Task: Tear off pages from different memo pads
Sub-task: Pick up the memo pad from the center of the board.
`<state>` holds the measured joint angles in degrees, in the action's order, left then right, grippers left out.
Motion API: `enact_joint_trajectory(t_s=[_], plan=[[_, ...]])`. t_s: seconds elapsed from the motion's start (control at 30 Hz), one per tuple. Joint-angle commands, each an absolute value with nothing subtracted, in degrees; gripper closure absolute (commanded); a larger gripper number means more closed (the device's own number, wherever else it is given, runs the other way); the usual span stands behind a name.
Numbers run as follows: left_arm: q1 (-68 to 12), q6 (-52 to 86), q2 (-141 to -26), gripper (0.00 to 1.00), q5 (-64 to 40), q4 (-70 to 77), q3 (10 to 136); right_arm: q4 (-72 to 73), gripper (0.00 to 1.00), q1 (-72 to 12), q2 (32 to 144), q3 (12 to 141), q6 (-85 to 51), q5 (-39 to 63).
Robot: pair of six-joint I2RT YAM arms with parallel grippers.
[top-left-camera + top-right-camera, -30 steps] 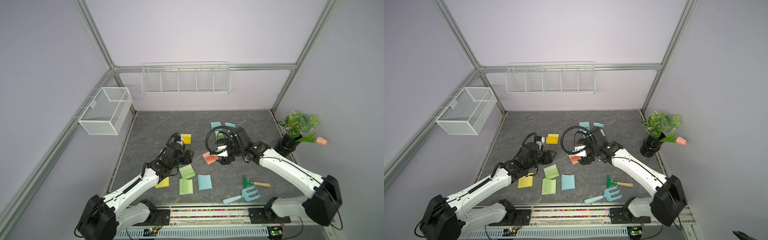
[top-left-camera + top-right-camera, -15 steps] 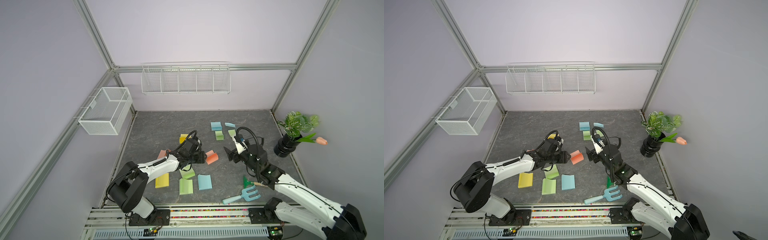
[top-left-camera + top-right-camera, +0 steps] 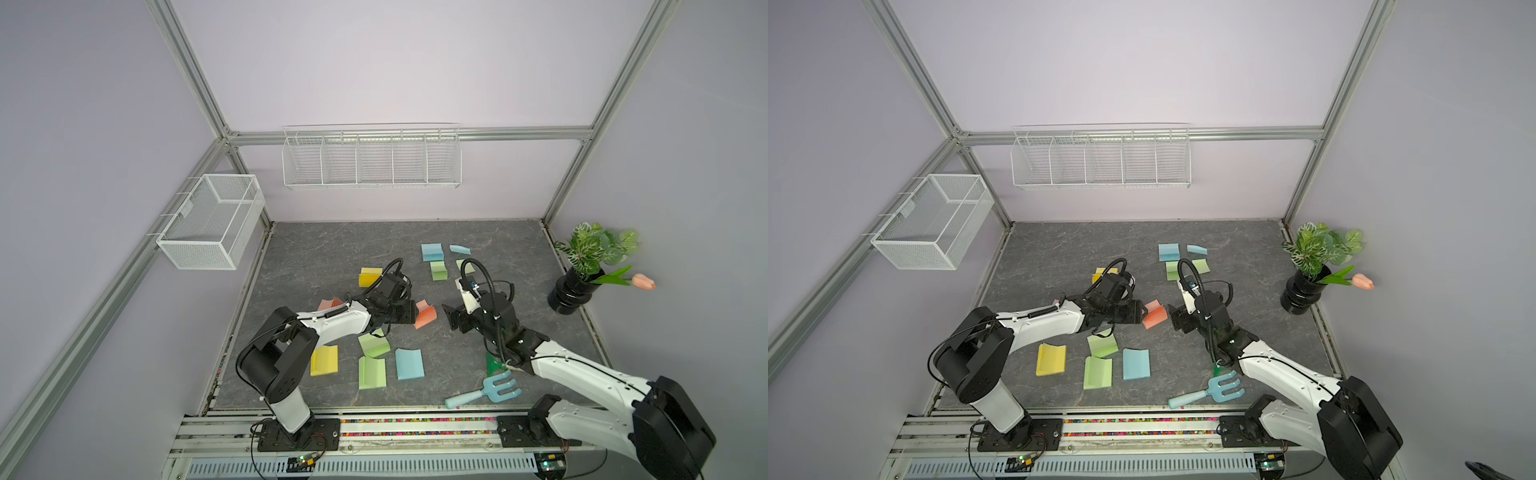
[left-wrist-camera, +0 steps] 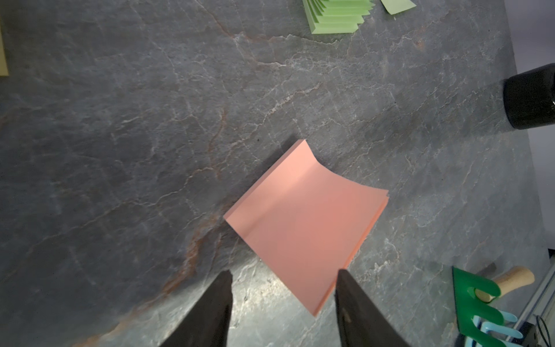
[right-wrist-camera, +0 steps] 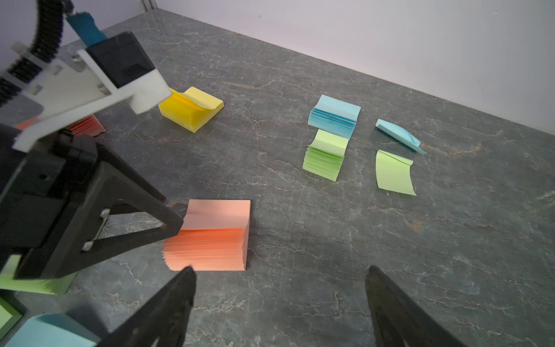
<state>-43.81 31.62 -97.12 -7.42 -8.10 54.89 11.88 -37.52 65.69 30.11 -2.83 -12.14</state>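
A salmon-orange memo pad [image 3: 426, 313] [image 3: 1154, 316] lies mid-table, its top sheets curled up. My left gripper [image 3: 411, 311] [image 4: 283, 275] is open, and the near corner of that pad [image 4: 306, 222] lies between its fingers, ungripped. Just right of the pad [image 5: 216, 237], my right gripper [image 3: 448, 312] [image 5: 280, 270] is open wide and empty. Further back lie a yellow pad [image 5: 192, 111], a blue pad [image 5: 335, 115] and a green pad [image 5: 326, 156]. Beside them are two loose pages, green [image 5: 393, 174] and blue [image 5: 399, 138]. Yellow [image 3: 324, 360], green [image 3: 372, 372] and blue [image 3: 409, 363] pads lie in front.
A blue toy garden fork [image 3: 486, 392] and a green trowel [image 3: 494, 363] lie front right, under my right arm. A black vase with a plant [image 3: 573, 291] stands at the right edge. Wire baskets hang on the back wall [image 3: 372, 158] and left wall [image 3: 212, 222].
My left gripper has swung right to the salmon pad. My right gripper, which was at that pad a second ago, has drawn back to the right. Little moved in the last half second.
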Motion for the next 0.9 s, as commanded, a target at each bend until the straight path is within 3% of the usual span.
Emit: enact_joint_trajectory(t_s=[0.0,0.87], plan=[[-44.12,31.27,-98.00,0.44,-5.45,-9.54,56.47,11.35,0.11,-37.44,66.89,32.03,-3.87,-10.83],[-44.07,30.51,-97.24,0.45,-0.39,-12.02,56.78,-2.03,0.11,-37.38,89.78,47.70,-6.23,-9.84]])
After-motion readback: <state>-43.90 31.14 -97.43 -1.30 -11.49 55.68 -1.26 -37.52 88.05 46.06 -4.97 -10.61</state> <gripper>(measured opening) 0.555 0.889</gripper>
